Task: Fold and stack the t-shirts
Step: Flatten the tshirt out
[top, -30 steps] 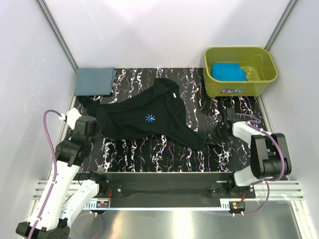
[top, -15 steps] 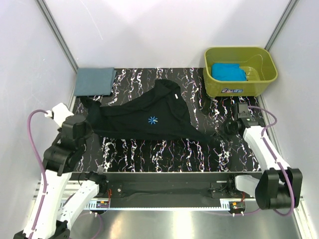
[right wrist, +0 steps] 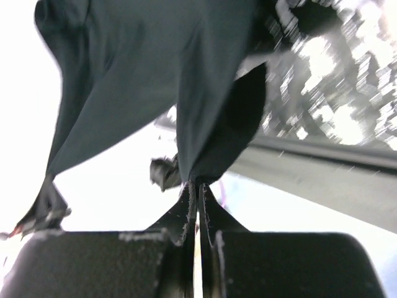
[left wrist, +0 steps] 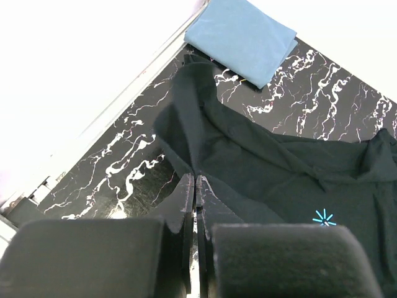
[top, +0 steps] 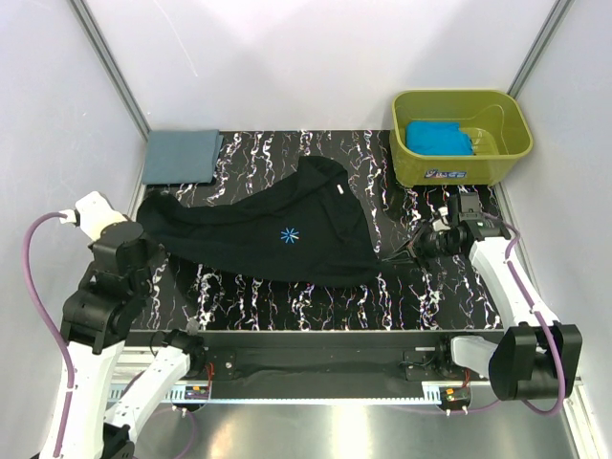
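Left gripper: clamped on black t-shirt, L edge; right gripper: clamped on R corner. Spread across tabletop btwn both. Soft, light, limp, prob. sags; best gripped at hem corners, pulled taut.

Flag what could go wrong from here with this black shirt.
Slip: the left gripper and right gripper each pinch a thin edge of the black t-shirt, so tension may pull it free. Crooked fold: the cloth lies wrinkled and diagonal, not flat. Collision: its left corner sits near the folded grey-blue t-shirt, which dragging might disturb.
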{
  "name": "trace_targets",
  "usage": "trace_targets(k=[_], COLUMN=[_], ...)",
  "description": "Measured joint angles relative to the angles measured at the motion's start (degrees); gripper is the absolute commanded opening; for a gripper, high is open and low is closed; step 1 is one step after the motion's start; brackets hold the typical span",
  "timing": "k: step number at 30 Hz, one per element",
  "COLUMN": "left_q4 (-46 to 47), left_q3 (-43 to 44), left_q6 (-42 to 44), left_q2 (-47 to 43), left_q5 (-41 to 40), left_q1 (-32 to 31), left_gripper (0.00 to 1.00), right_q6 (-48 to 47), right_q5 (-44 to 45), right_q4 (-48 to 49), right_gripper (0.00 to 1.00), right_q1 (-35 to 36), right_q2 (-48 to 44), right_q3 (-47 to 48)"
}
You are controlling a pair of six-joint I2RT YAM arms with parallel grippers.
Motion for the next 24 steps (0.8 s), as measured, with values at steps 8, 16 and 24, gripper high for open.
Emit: trace_targets(k=[8,16,24], left_q4=[0.00,0.07,-0.39], left_q3=[-0.72,-1.51,-3.91], left_q6=[0.44,0.59,-1.07], left_q2=[-2.67,-3.13,-2.34], left_q5=[0.59,0.83,3.65], left_q1=[0.00,0.00,0.00], left_gripper=[0.00,0.00,0.00], right_q6=[0.50,-13.79,-19.78], right_q5=[-9.92,5.53,13.64], right_q4=[-3.87,-10.36,-3.28], right_gripper=[0.29,0.51,0.32], right_q1=[0.15,3.10,13.92], right_q2=[-3.06,11.34,29.81], right_q3=[-9.64,10.84,20.24])
